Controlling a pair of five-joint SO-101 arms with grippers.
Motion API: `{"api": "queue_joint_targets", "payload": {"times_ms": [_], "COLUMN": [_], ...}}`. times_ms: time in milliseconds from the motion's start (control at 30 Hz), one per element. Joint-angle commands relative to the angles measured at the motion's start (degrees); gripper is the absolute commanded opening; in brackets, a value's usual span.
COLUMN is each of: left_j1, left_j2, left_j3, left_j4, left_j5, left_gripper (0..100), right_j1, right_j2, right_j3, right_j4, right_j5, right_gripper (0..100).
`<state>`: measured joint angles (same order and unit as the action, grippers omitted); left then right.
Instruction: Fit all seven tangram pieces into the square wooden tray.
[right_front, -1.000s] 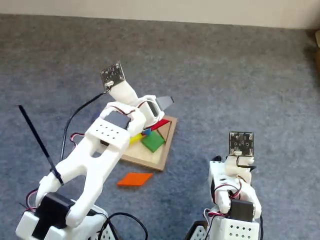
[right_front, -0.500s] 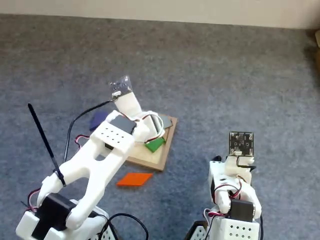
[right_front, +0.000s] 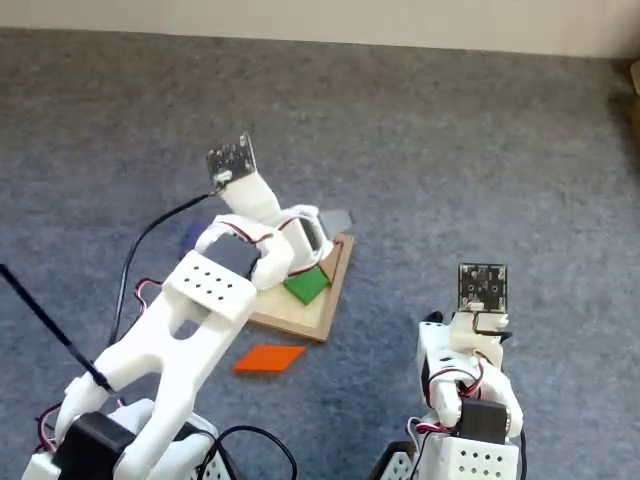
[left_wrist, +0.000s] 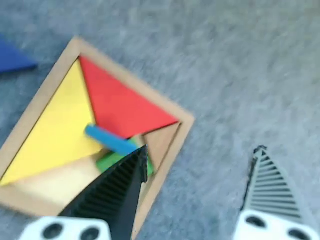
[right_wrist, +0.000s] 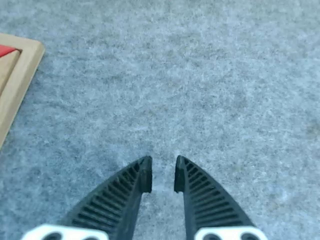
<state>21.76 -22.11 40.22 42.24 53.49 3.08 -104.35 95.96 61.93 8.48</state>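
The left arm (right_front: 200, 310) covers most of the tray (right_front: 296, 318); a picture edge crops the navy piece (left_wrist: 12, 56).

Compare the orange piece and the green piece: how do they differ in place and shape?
Place: the orange piece lies on the carpet, outside the tray and near its edge; the green piece is inside the tray.
Shape: the orange piece is a long, slanted parallelogram; the green piece looks squarer.
Both are thin, flat pieces in one plain colour.
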Motion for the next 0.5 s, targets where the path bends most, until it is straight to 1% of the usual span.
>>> {"api": "queue_joint_targets", "payload": {"times_ms": [0, 100, 233, 467], "left_j1": [-1.5, -1.0, 0.2, 0.3], "left_j2": [3.3, 8.1, 9.5, 3.6], "left_j3": [-0.9, -0.9, -0.4, -0.4], "left_j4": [-7.9, -10.3, -9.9, 3.9], "left_j5": [-0.4, -0.4, -0.4, -0.4], "left_gripper": [32, 32, 32, 32], "right_j1": [0.7, 0.7, 0.7, 2.3], "right_j2": [-0.5, -0.5, -0.5, -0.5], "right_j3": [6.8, 6.8, 6.8, 6.8], "right_j4": [0.3, 0.3, 0.3, 0.1], "right_j5": [0.1, 0.1, 0.1, 0.1], "right_gripper": [9.1, 9.1, 9.1, 9.1]}}
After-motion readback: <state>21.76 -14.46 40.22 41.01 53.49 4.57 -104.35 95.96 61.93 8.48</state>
